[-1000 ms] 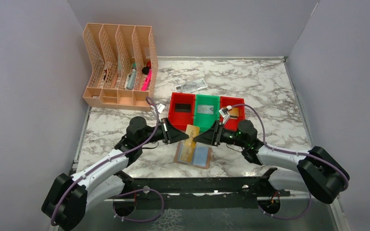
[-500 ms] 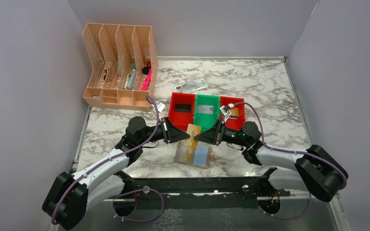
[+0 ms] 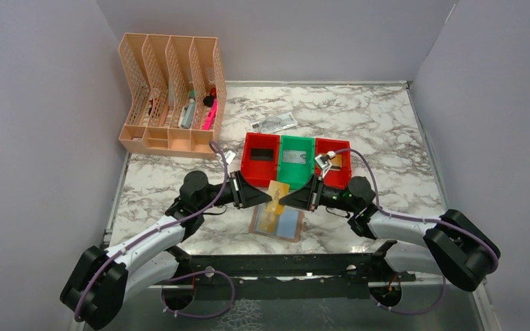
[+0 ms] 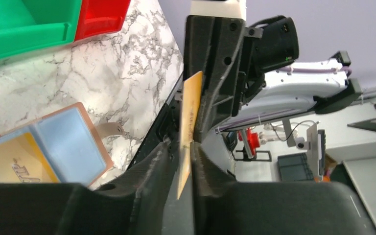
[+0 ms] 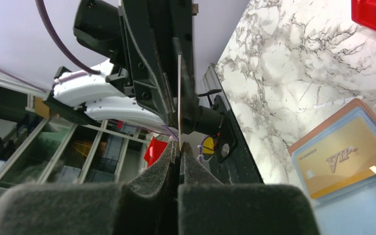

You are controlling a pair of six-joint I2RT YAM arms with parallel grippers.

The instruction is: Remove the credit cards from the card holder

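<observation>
Rack (image 3: 169,96): far L on bench (image 3: 386,124), well apart from the work.
L end effector (image 4: 181,147): card (image 4: 188,122) stands on edge between its pads (image 4: 156,166). Thin gap shows either side, so it only flanks the card.
Card: gold, in the air above holder (image 3: 290,222), both arms' tips meeting on it.
Holder: lies open on bench, under the hand-off. 2nd card (image 5: 345,164), gold w/ "VIP", sits in one panel; other panel bare blue.
R end effector (image 5: 179,146): jaws together, clamped on card's edge.
Bins (image 3: 296,157): red, green, red in a row just beyond holder.
Step (my read): hand-off L to R, approx. halfway thru task w/ 2nd card left.
Do it well: L should open fully before R pulls. R should draw straight back along card's plane, no twist, or the thin card may slip. Then go to a bin.
Top view only: card's height over holder, bins, both arms at once.
L wrist only: gap beside its pads.
R wrist only: card edge-on in a tight pinch.
</observation>
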